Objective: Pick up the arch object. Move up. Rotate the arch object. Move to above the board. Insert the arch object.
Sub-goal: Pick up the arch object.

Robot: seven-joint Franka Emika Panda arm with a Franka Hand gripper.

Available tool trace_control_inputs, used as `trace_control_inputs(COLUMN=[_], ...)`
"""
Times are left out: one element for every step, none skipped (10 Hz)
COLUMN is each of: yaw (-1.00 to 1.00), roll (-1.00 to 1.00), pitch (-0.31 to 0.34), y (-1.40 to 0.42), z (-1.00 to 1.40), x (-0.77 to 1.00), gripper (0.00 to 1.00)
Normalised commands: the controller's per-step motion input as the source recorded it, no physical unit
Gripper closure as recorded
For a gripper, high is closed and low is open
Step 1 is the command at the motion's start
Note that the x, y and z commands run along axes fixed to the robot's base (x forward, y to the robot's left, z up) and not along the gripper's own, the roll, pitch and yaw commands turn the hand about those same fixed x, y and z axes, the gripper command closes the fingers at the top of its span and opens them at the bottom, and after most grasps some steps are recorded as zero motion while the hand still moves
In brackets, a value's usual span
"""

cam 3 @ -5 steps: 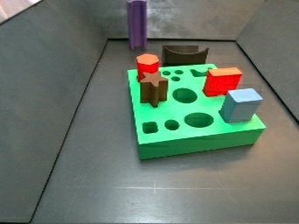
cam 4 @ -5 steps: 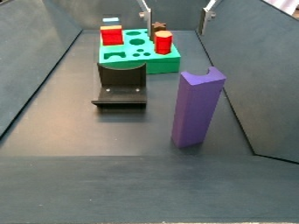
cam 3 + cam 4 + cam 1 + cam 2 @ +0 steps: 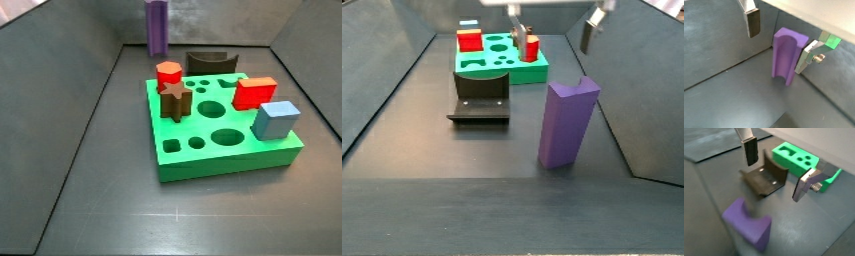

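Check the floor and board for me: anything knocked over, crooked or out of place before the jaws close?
Nothing stands out. The arch object stands upright on the floor, apart from the board. The pieces on the board sit upright. The gripper is open, its fingers well above the arch object, not yet touching it.

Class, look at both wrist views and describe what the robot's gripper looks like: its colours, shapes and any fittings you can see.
The gripper has two flat silver metal plate fingers. One finger carries a dark rectangular pad near its tip; the same pad shows in both wrist views. The other finger bears a small round metal fastener on its outer face. No cables are visible.
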Motion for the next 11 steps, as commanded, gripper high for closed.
trace_control_inputs(yaw=[0.56,0.37,0.38,0.24,0.07,-0.07,-0.06,0.0,0.0,0.0,0.0], roll=[-0.05,-0.12,-0.13,-0.15,-0.13,-0.12,-0.11,-0.07,-0.12,-0.18,-0.26], pitch=[-0.13,-0.097,-0.066,0.0,-0.039,-0.089,-0.07,0.0,0.0,-0.01,-0.02], y=[0.41,0.19,0.26,0.35,0.38,0.25,0.31,0.31,0.24,0.09,0.02], z=[-0.21,-0.14,-0.05,-0.07,-0.12,-0.19,-0.47,-0.81,-0.82,-0.72,-0.46], x=[-0.1,0.0,0.04,0.03,-0.09,-0.42,-0.34,0.0,0.11,0.12,0.09], gripper=[0.0,0.0,0.0,0.0,0.0,0.0,0.0,0.0,0.0,0.0,0.0])
